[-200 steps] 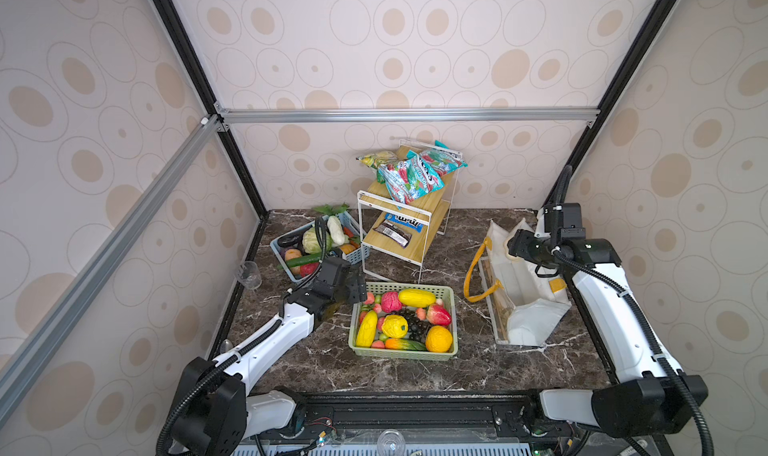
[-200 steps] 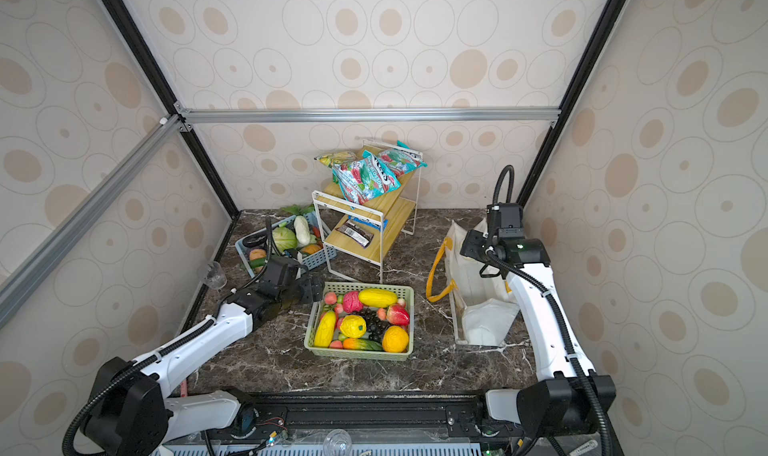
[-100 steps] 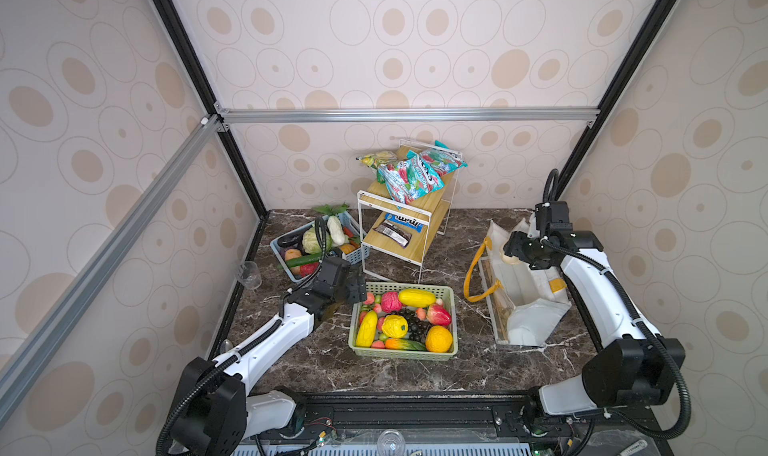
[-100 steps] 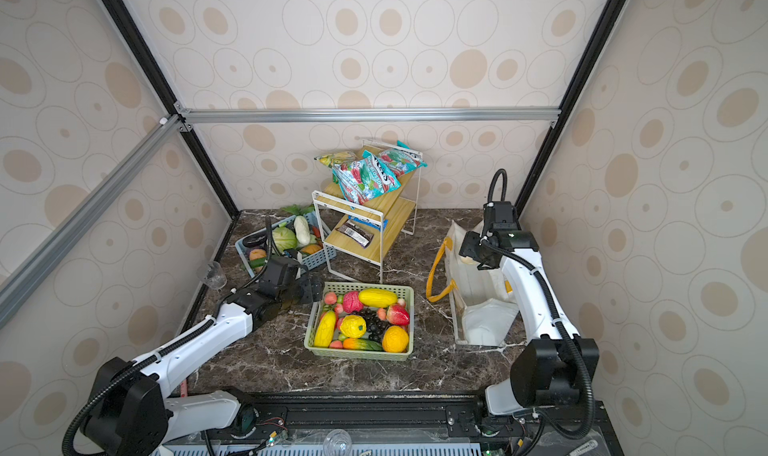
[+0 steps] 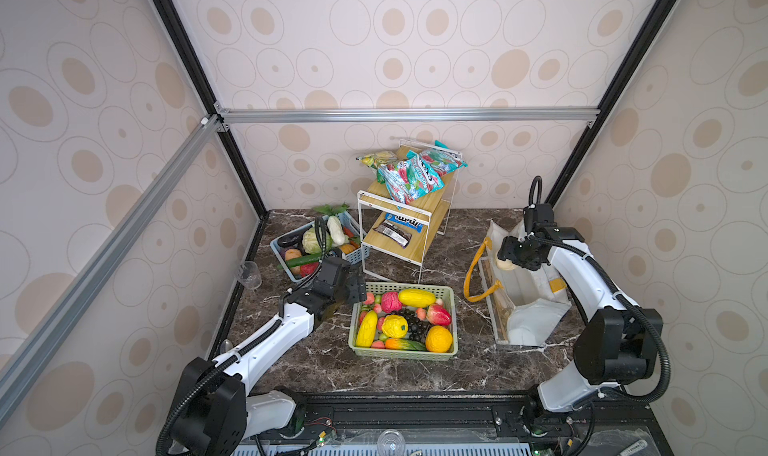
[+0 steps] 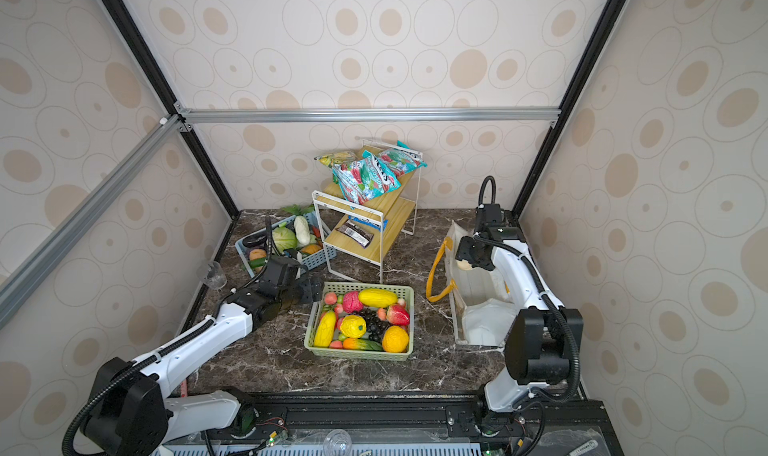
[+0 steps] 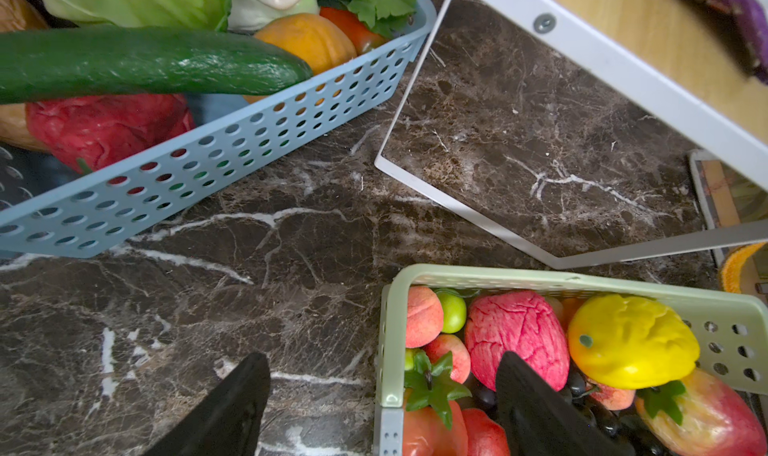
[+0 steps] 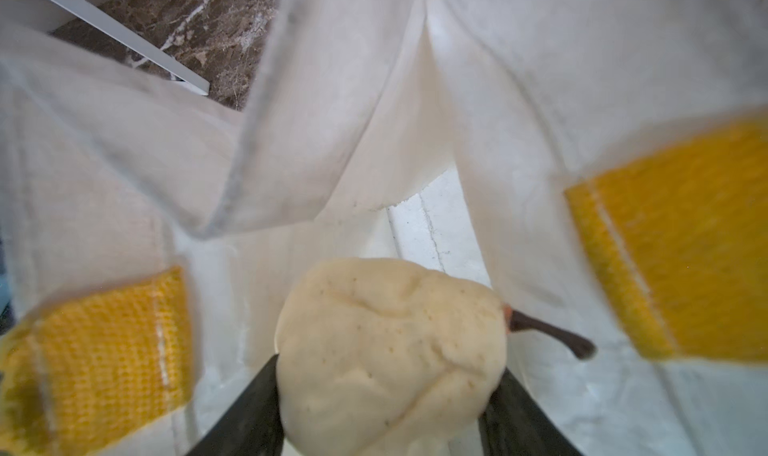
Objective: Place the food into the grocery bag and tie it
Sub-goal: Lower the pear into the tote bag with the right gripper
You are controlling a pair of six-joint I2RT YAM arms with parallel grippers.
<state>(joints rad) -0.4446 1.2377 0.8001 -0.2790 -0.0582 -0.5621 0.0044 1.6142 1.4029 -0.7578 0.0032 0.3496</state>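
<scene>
The white grocery bag (image 5: 528, 304) (image 6: 482, 312) stands open at the right, its yellow strap hanging over the left side. My right gripper (image 5: 509, 258) (image 6: 467, 258) (image 8: 386, 370) is shut on a pale cream fruit (image 8: 386, 341) with a brown stem, just above the bag's open mouth (image 8: 432, 225). More food, such as a yellow citrus (image 5: 395, 326) and an orange (image 5: 441, 338), fills the green basket (image 5: 403, 352) (image 7: 540, 277). My left gripper (image 5: 357, 287) (image 7: 384, 360) is open and empty, its fingers straddling the green basket's far left corner.
A blue basket (image 5: 357, 256) (image 7: 208, 158) of vegetables sits behind the left gripper. A white wire rack (image 5: 399, 233) with snack packets stands at the back middle. A clear cup (image 5: 249, 274) stands by the left wall. A clear stand (image 5: 490, 308) frames the bag.
The right arm has drawn in from the right wall, and its gripper with the pale fruit has shifted slightly left over the bag. The left arm has not moved.
</scene>
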